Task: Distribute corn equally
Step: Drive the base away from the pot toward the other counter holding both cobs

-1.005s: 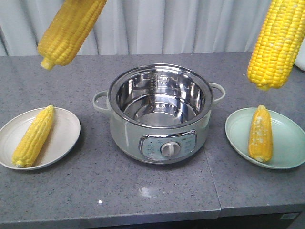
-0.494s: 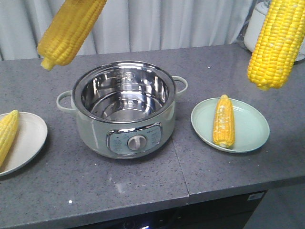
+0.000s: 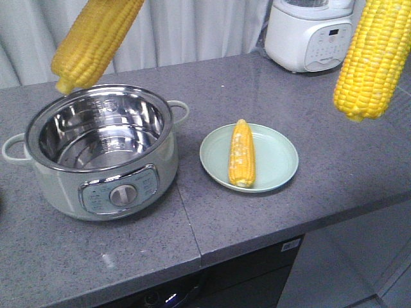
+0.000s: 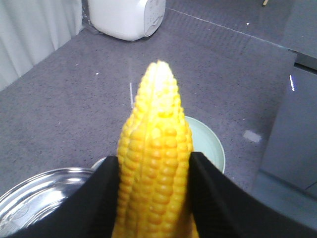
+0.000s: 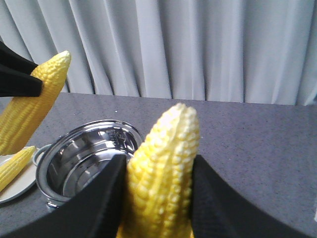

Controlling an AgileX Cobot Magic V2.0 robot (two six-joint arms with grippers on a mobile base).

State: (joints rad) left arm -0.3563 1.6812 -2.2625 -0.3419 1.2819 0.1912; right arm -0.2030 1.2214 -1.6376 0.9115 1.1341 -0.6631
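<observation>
The left gripper [image 4: 154, 159] was closed on the first cob [image 4: 156, 119]. Its two black fingers [image 4: 106, 198] pressed the sides of the cob, and the pointed tip stuck out beyond them. In the front view this cob [image 3: 96, 38] hung tilted in the air, with its lower end appearing at about 11 o'clock of the steel pot [image 3: 96, 154]. The right gripper [image 5: 158, 161] was closed in the same way on the second cob [image 5: 163, 148], which sat tight between both fingers [image 5: 99, 198]. In the front view that cob hung at 2 o'clock of the green plate [image 3: 282, 160] and well apart from it. The third cob [image 3: 241, 153] lay on the green plate with its tip pointing to 12 o'clock. This plate stood at 3 o'clock of the pot, near it, on the grey counter [image 3: 321, 199]. The right wrist view showed a fourth cob [image 5: 15, 168] on a pale plate [image 5: 22, 189] at 9 o'clock of the pot, partly cut by the edge. A white appliance [image 3: 308, 32] stood at 1 o'clock of the green plate, before a pale curtain [image 3: 192, 32].
</observation>
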